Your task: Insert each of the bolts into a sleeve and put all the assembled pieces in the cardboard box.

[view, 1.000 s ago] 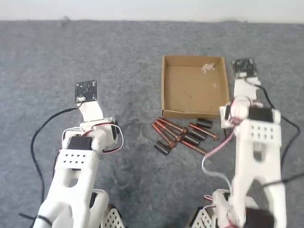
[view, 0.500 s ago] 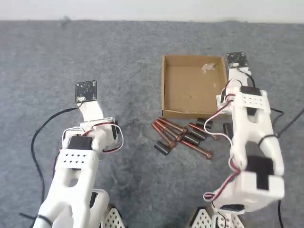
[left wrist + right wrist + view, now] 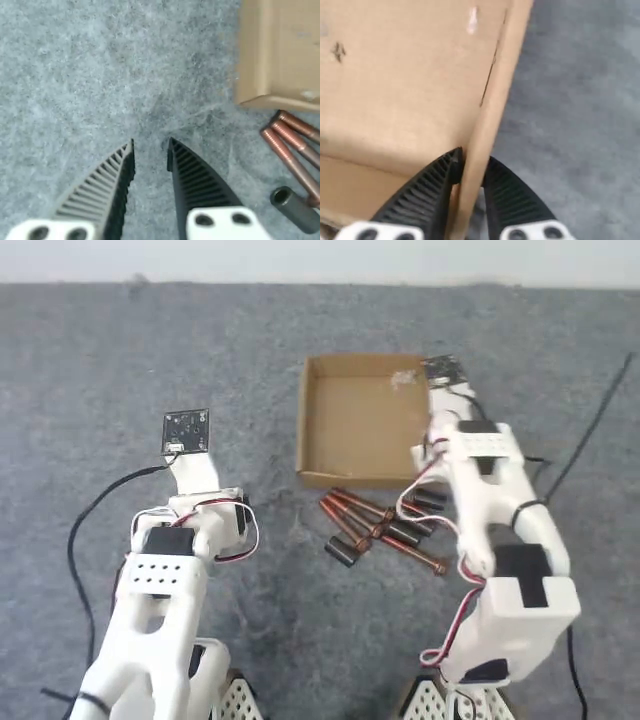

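Dragging the cardboard box [image 3: 360, 420] toward the left arm, I am keeping the right gripper [image 3: 474, 156] nearly closed on its wall, probably firmly. Bolts [image 3: 362, 505] and sleeves [image 3: 341, 551] are lying unassembled just beside it, so assembly is still pending.

High view steeply downward; both wrist views close, downward too; cardboard box [image 3: 355, 425] common to all
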{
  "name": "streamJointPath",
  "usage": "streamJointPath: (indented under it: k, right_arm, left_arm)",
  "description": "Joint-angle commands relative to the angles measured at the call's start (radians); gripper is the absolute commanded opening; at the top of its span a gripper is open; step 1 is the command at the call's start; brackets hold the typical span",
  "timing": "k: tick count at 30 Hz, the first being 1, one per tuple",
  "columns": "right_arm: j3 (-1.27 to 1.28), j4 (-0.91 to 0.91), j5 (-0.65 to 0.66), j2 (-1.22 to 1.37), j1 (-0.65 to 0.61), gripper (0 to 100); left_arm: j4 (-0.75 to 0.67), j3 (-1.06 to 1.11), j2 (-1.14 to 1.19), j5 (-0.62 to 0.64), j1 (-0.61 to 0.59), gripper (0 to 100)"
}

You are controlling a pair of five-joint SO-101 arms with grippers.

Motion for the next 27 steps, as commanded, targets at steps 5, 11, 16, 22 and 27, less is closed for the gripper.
streamJointPath:
  k: [5, 11, 16, 22, 27]
  right_arm:
    - [-0.049, 0.012, -0.227, -0.09, -0.013, 0.6]
    - [-0.043, 0.015, -0.296, -0.082, 0.038, 0.7]
    - [-0.049, 0.059, -0.276, -0.082, 0.018, 0.7]
    - [-0.049, 0.074, -0.232, -0.082, 0.019, 7.5]
    - [-0.051, 0.074, -0.218, -0.084, 0.004, 19.3]
  left_arm:
    - [-0.021, -0.01, 0.005, -0.011, -0.003, 11]
    - [-0.052, -0.005, 0.006, -0.011, -0.003, 11]
    - [-0.052, -0.004, 0.006, -0.011, -0.003, 11]
    - [-0.052, -0.004, 0.006, -0.011, -0.003, 11]
    - [-0.052, -0.004, 0.006, -0.011, -0.003, 11]
